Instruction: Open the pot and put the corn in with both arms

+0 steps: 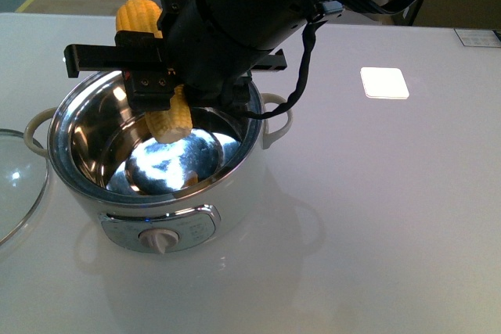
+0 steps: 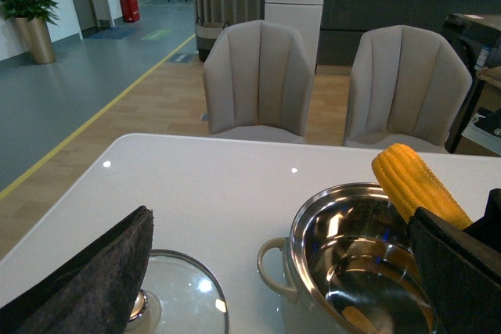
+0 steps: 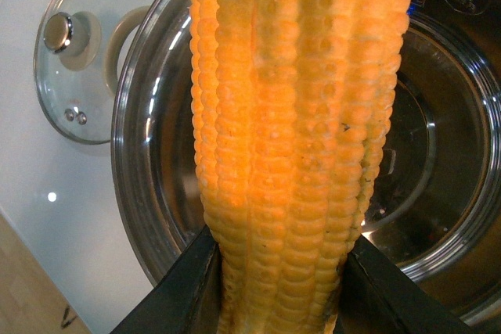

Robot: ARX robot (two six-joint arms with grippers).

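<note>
The cream-white pot [image 1: 227, 193] stands uncovered on the white table, its steel bowl bare inside. My right gripper [image 1: 156, 84] is shut on the yellow corn [image 1: 174, 121], held steeply tilted over the pot's far rim, its lower end inside the bowl. The right wrist view shows the corn [image 3: 290, 154] clamped between both fingers of the gripper [image 3: 278, 303], above the pot [image 3: 133, 154]. My left gripper [image 2: 279, 217] is open and holds nothing; it is held level, high above the table top, on the near side of the pot [image 2: 270, 267] and the lid, with the corn [image 2: 415, 185] seen beyond.
A glass lid [image 1: 16, 185] with a knob lies flat on the table to the left of the pot, also visible as the lid [image 2: 184, 295] and the lid [image 3: 86, 60]. A bright white square [image 1: 384, 82] marks the table at right. Two grey chairs [image 2: 261, 76] stand beyond the far edge.
</note>
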